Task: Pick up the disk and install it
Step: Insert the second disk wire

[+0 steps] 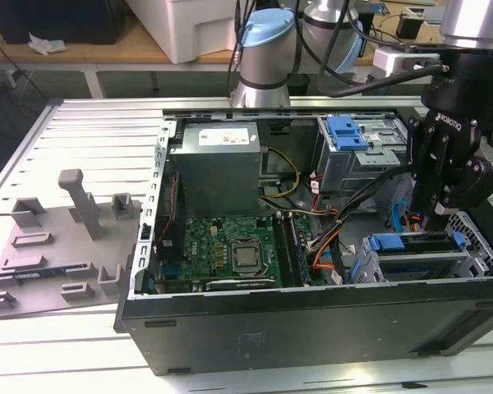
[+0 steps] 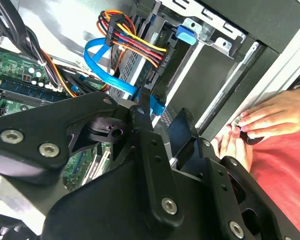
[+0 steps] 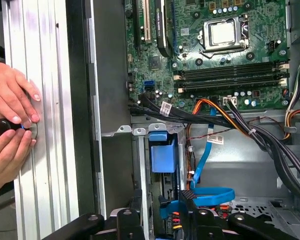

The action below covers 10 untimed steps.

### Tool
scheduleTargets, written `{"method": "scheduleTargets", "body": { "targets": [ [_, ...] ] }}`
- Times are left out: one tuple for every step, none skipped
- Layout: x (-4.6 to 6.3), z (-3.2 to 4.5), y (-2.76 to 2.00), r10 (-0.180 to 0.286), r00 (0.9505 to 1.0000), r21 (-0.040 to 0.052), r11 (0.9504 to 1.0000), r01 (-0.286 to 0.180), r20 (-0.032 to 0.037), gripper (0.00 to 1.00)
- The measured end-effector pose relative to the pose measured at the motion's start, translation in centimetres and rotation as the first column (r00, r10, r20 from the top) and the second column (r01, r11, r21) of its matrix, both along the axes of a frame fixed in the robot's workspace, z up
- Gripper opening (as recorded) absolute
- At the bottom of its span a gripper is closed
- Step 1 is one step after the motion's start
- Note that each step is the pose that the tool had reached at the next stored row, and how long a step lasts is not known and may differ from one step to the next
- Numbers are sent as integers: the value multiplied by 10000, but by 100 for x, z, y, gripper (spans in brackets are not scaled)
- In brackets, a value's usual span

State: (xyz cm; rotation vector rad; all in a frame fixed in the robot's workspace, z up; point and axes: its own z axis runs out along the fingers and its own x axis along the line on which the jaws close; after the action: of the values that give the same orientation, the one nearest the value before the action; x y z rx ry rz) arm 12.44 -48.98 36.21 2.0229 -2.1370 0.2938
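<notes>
claw: black multi-link claw [image 1: 438,215] sits at the right of the exterior view, lowered inside the open black desktop computer case [image 1: 312,328], right above the lower drive bay. can't tell if its fingers are spread or pressed together, the linkage blocks the tips
disk: flat silver-grey hard drive with blue plastic rails [image 1: 411,246] looks seated in the grey metal bay at the lower right of the exterior view, just under the claw; in the first wrist view its blue rail end [image 3: 162,155] shows at lower centre
motherboard: green circuit board [image 1: 230,246] at centre of the exterior view, well apart from the claw
power supply: large grey metal box [image 1: 218,164] up top in the case
cables: flat blue ribbon cable [image 2: 102,65] in the upper left of the second wrist view
hands: a person's hands [image 3: 10,125] at the left edge of the first wrist view, resting on the ribbed aluminium surface [image 1: 90,139] beside the case
</notes>
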Motion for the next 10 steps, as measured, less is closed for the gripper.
{"method": "scheduleTargets", "body": {
  "targets": [
    [0, 0, 0, -12, 10000, -1, 10000, 12, 0, 42],
    [0, -2, 0, -31, 10000, 0, 10000, 31, 0, 42],
    [0, -2, 0, -42, 10000, 0, 10000, 42, 0, 42],
    [0, -2, 0, -57, 10000, 0, 10000, 57, 0, 42],
    [0, -3, 0, -65, 10000, 0, 10000, 65, 0, 42],
    [0, -3, 0, -73, 10000, 1, 10000, 73, 0, 41],
    [0, -4, 0, -80, 10000, 1, 10000, 80, 0, 34],
    [0, -4, 0, -87, 10000, 0, 10000, 87, 0, 34],
    [0, -5, 0, -97, 10000, 1, 10000, 97, 0, 34],
    [0, -6, 0, -101, 9999, 1, 9999, 101, 0, 34]
  ]
}}
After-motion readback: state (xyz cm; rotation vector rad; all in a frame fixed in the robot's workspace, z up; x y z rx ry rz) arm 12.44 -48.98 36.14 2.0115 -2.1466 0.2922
